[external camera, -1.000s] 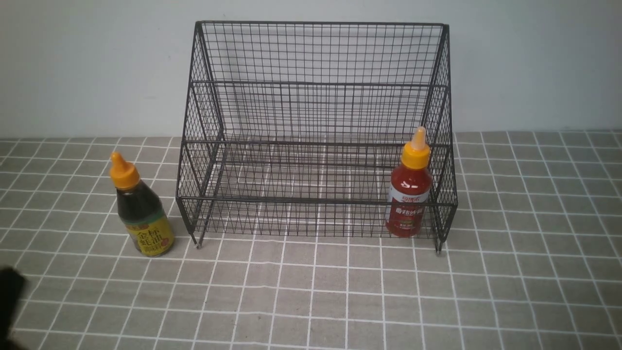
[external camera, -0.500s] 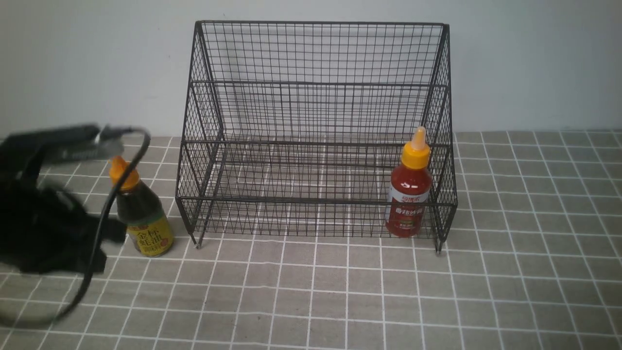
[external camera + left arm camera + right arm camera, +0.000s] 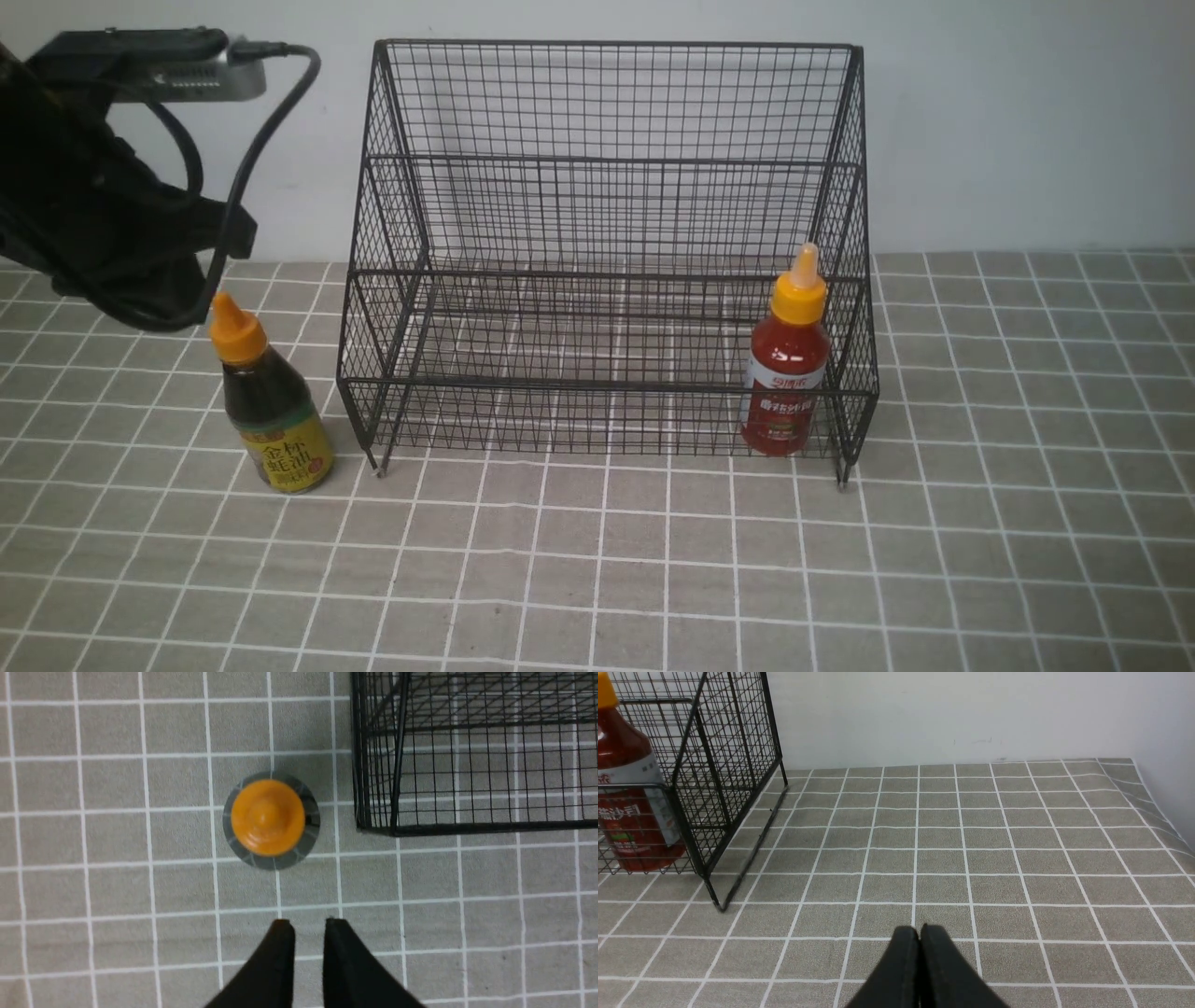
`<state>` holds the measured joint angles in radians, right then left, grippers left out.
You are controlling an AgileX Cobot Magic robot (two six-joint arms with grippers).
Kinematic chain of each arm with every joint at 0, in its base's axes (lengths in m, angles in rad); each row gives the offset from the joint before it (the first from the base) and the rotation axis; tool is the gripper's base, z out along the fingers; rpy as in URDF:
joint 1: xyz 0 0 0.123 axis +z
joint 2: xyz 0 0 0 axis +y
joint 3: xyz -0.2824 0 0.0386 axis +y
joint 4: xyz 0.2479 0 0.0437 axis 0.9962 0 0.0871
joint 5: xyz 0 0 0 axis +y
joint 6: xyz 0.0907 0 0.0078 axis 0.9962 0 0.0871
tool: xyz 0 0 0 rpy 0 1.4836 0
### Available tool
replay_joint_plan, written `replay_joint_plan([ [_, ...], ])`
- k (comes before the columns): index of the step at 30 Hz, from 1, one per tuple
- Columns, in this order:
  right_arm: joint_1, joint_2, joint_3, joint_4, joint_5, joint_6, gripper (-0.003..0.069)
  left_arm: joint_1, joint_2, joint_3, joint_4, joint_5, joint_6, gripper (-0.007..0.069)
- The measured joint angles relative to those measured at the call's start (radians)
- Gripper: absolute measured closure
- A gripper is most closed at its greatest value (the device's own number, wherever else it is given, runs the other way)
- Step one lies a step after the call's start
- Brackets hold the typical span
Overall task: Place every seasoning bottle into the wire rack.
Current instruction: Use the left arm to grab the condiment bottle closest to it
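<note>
The dark brown seasoning bottle (image 3: 274,411) with a yellow-green label stands upright on the cloth, just left of the wire rack (image 3: 607,159). In the left wrist view its orange cap (image 3: 268,817) is seen from straight above. My left gripper (image 3: 308,926) hangs high over the cloth beside it, jaws a little apart and empty. The left arm (image 3: 93,215) fills the upper left of the front view. The red seasoning bottle (image 3: 786,373) stands upright in the rack's lower tier at its right end. My right gripper (image 3: 919,931) is shut and empty, well above the cloth right of the rack (image 3: 733,756).
A grey checked cloth (image 3: 597,560) covers the table. A white wall stands close behind the rack. The cloth's right edge rises in folds against a side wall (image 3: 1162,812). A camera cable (image 3: 252,140) loops off the left arm near the rack's left side.
My left arm came in from the lower left and moved level to above the dark bottle. Its jaws have parted a little. Both bottles, the rack and the right gripper stayed still.
</note>
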<state>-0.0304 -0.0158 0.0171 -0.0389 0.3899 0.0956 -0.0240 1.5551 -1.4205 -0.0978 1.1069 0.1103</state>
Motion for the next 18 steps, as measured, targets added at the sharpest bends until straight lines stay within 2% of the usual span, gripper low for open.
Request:
replay_joint_plan([
  [5,0.000,0.000,0.000,0.000,0.000,0.000,0.0672,0.000,0.043,0.000,0.000,-0.075,0.049,0.0314],
  [7,0.000,0.000,0.000,0.000,0.000,0.000,0.0672,0.000,0.075,0.000,0.001,-0.093,0.055,0.0217],
  [10,0.000,0.000,0.000,0.000,0.000,0.000,0.0672,0.000,0.121,0.000,0.007,-0.102,0.059,0.0132],
  [15,0.000,0.000,0.000,0.000,0.000,0.000,0.0672,0.000,0.193,0.000,0.009,-0.116,0.059,0.0104],
  [17,0.000,0.000,0.000,0.000,0.000,0.000,0.0672,0.000,0.219,0.000,0.011,-0.118,0.059,0.0137],
  [18,0.000,0.000,0.000,0.000,0.000,0.000,0.0672,0.000,0.232,0.000,0.012,-0.118,0.059,0.0192],
])
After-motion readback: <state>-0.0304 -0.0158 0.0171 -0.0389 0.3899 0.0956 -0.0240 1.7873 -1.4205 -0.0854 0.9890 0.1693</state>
